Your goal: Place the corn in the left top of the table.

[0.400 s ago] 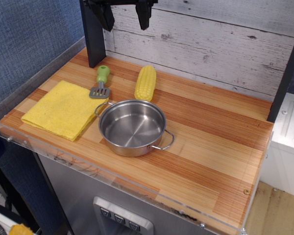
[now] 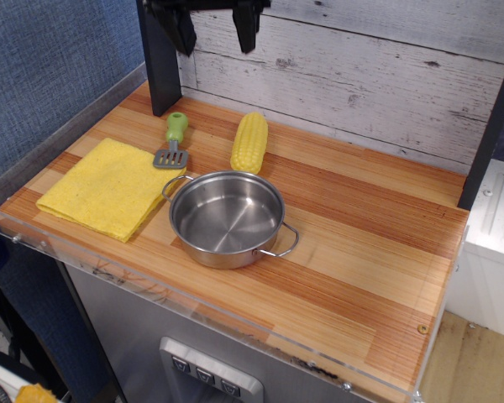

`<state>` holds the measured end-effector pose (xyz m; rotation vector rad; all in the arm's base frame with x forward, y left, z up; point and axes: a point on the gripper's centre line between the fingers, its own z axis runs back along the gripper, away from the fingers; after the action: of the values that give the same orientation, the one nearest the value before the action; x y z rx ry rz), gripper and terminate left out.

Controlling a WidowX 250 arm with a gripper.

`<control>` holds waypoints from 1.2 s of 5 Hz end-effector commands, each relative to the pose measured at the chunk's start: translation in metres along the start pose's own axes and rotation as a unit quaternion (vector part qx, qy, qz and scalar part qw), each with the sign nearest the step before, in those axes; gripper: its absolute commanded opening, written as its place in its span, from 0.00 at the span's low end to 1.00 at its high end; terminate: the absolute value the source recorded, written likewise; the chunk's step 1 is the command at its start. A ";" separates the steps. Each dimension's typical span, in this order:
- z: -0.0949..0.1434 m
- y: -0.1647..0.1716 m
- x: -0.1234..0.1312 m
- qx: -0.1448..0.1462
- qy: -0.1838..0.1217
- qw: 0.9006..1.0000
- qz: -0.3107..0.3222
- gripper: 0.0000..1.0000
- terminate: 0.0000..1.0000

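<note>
The yellow toy corn lies on the striped wooden table, near the back, just behind the pan and to the right of the spatula. My gripper hangs at the top of the view, high above the table's back edge and above the corn. Its two black fingers are spread apart with nothing between them.
A steel pan with two handles stands in the middle. A green-handled grey spatula lies left of the corn. A folded yellow cloth lies at the left. A dark post stands at the back left; a white plank wall runs behind.
</note>
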<state>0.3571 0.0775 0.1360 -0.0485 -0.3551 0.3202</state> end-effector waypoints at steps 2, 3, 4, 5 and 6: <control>-0.018 0.020 -0.003 0.005 -0.009 1.000 0.018 1.00 0.00; -0.041 0.013 -0.007 0.005 0.002 1.000 0.008 1.00 0.00; -0.059 0.004 -0.005 0.012 0.002 1.000 0.002 1.00 0.00; -0.073 -0.005 0.000 0.013 -0.005 1.000 0.008 1.00 0.00; -0.083 -0.010 0.002 0.018 -0.005 1.000 0.010 1.00 0.00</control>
<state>0.3839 0.0675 0.0420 -0.0158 -0.3024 0.3507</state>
